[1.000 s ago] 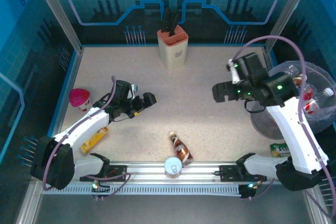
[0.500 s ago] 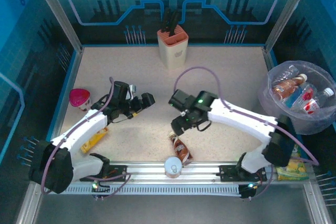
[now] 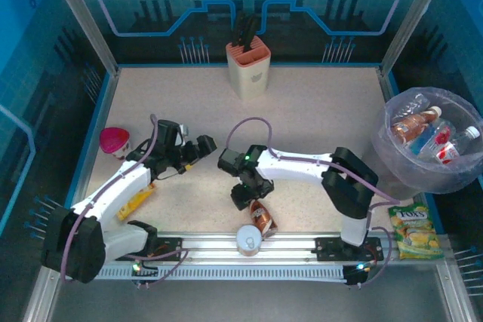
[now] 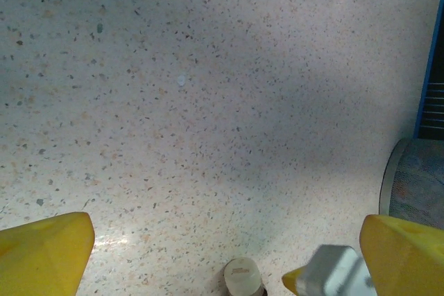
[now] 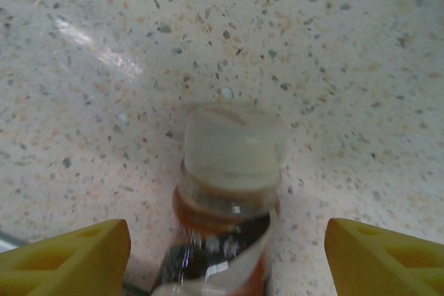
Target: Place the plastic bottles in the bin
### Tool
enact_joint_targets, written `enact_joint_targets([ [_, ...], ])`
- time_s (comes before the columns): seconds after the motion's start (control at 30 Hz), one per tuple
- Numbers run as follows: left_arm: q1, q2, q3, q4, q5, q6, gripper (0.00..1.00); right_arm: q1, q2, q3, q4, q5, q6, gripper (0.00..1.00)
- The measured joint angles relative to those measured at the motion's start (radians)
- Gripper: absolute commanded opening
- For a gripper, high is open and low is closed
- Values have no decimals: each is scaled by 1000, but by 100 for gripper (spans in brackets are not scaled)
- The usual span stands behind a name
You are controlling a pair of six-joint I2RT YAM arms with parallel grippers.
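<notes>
Right wrist view: the right gripper (image 5: 226,258) has its yellow fingers (image 5: 69,254) spread wide, one at each lower corner. The brown plastic bottle with a pale screw cap (image 5: 234,164) lies on its side between them, cap pointing away from the camera. Neither finger appears to touch it. In the top external view that gripper (image 3: 243,195) sits low over the cap end of the same bottle (image 3: 262,218), near the front rail and just beside the round silver metal can (image 3: 249,239). A second ago this arm was raised by the large round bin lined with a pale-lavender plastic bag (image 3: 385,154) at the right edge, and half a second ago it was crossing mid-table. The last delivery looks finished and a fresh pick is starting. The bottle itself has not shifted. Next the fingers probably need to settle lower around the neck or body before closing, and the can close by leaves little room on that side. The left gripper (image 3: 198,148) has barely moved. Its fingers (image 4: 41,251) stand wide apart over bare speckled table (image 4: 208,102), gripping nothing. The bin already holds several clear and brown bottles (image 3: 413,124). A yellow-orange object (image 3: 138,200) lies beside the left arm, and whether it is a bottle cannot be told.
</notes>
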Motion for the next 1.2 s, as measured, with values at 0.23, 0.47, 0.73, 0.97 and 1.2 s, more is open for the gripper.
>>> enact_joint_targets([
  [0.23,3,-10,-13,-5,0,0,99,-1,71,15,24,-3,-11,60],
  [0.47,8,-30,-24,-6,0,0,99,-3,79,16,12,18,-27,49],
  [0.73,10,-30,-30,-6,0,0,99,-35,72,21,-6,46,-43,39],
  [0.97,11,-30,-30,-6,0,0,99,-69,1,59,-35,74,-56,15],
  [1.2,11,-30,-30,-6,0,0,99,-152,-125,85,-98,127,-97,0],
])
